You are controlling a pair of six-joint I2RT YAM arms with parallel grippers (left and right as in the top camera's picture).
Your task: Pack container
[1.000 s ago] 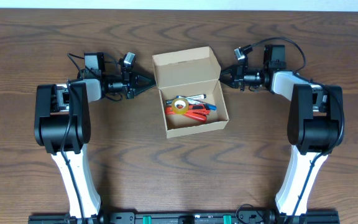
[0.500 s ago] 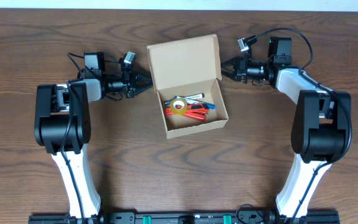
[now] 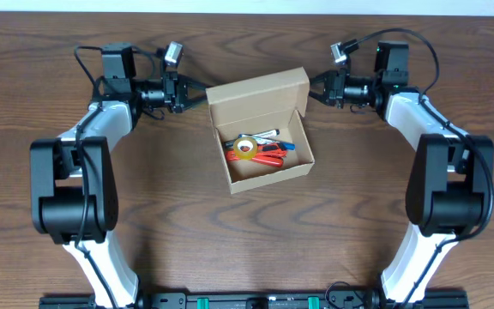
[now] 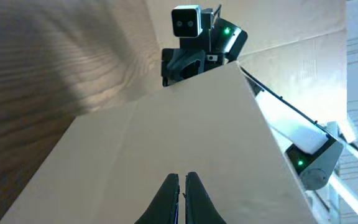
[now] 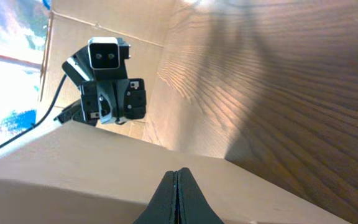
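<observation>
Step in hand: closing up, by my reading. The contents are in, and each hand is at one end of the lid.
Task's thing: small rectangular tan-brown cardboard box (image 3: pixel 268 176) on the dark brown wooden desk (image 3: pixel 161 232), between the two arms and sitting slightly skewed.
Lid: hinged tuck-flap lid (image 3: pixel 256 90) rising from the box's far edge, tilted rather than folded down. The overhead view shows the opening uncovered.
Left hand: the left hand (image 3: pixel 202 93) is at the left end of the box's lid. Its fingers are drawn together with only a hairline between them in the left wrist view, tips against the cardboard panel or just off it, gripping nothing.
Right hand: the right hand (image 3: pixel 314 88) is at the right end of the box's lid, fingers pressed together and gripping nothing. Whether the tips touch the cardboard, I cannot tell.
Inside the box: a yellow roll of tape (image 3: pixel 247 147) lies toward the box's left wall. A white-barrelled marker pen (image 3: pixel 269 135) lies along the back, just under the hinge. Red and orange items (image 3: pixel 273 155) lie beside the roll, but they are too small to tell scissors from pens. A small blue piece (image 3: pixel 292 148) sits near the box's right wall.
Fill level: the contents appear to lie low, with nothing rising above the box's walls.
Next move calls for: both hands pushing the lid forward and down over the opening at an even pace, then seating the tuck flap inside the box's front wall.
Risk: the light box could slide or twist if one hand leads, and the flap could buckle or catch on the contents.
</observation>
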